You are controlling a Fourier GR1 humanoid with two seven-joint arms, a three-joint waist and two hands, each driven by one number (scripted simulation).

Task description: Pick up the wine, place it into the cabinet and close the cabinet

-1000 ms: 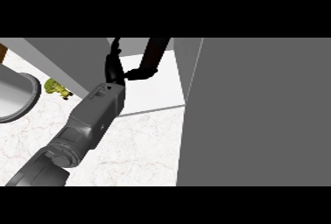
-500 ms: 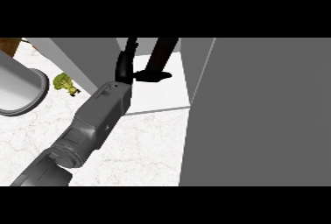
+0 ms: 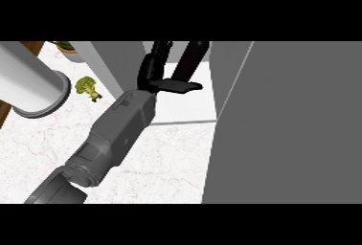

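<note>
Robot hand: one black robot hand [image 3: 157, 76] is showing, at the end of a grey forearm [image 3: 117, 134] that is rising from the lower left toward the top middle. Which side it belongs to cannot be told.
Grasp: its fingers are reaching up alongside a dark, slanted bottle and its thumb is sticking out to the right under it; whether the fingers are wrapping the bottle cannot be told.
Wine: the wine bottle [image 3: 188, 60] is standing tilted at the top middle, just beside the robot hand, over the pale floor of the cabinet [image 3: 185, 103].
Cabinet door: a wide grey door panel [image 3: 290, 124] is filling the right side, standing open.
Desk: the white marbled desk [image 3: 170, 158] is lying under the forearm.
Other things: a green broccoli [image 3: 87, 87] is lying on the desk at upper left, near a large white cylinder [image 3: 28, 83]; a potted plant [image 3: 67, 47] is peeking in at the top left.
</note>
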